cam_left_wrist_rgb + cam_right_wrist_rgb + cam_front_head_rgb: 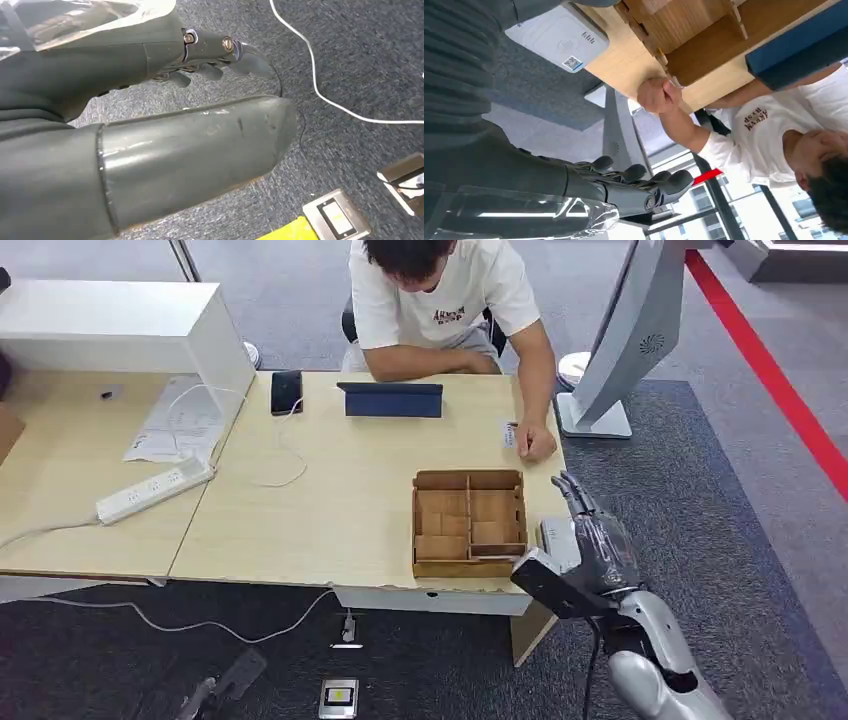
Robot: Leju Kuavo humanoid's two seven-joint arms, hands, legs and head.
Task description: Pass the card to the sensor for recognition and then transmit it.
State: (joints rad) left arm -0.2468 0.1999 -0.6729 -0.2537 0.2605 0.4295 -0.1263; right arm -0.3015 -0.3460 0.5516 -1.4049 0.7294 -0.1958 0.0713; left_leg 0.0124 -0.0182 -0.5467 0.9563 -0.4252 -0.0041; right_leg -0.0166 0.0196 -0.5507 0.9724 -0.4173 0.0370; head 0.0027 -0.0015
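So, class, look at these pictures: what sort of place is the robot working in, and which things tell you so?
Probably an office or lab test area. Clues: a light wooden desk on grey carpet, a power strip with trailing cables, and a seated person at a tablet beside a white card reader.

The tabletop [330,500] looks like pale wood laminate, smooth and matt. On it stands a divided tray [468,523] of raw brown plywood with cut edges. The sensor [558,36] is of white plastic, smooth, with a small printed label. The right hand [592,540] has a grey plastic cover with a soft shine – its fingers [669,182] are darker and glossy. The floor carpet [350,60] is rough blue-grey cloth. The person's shirt [440,290] is white cotton cloth.
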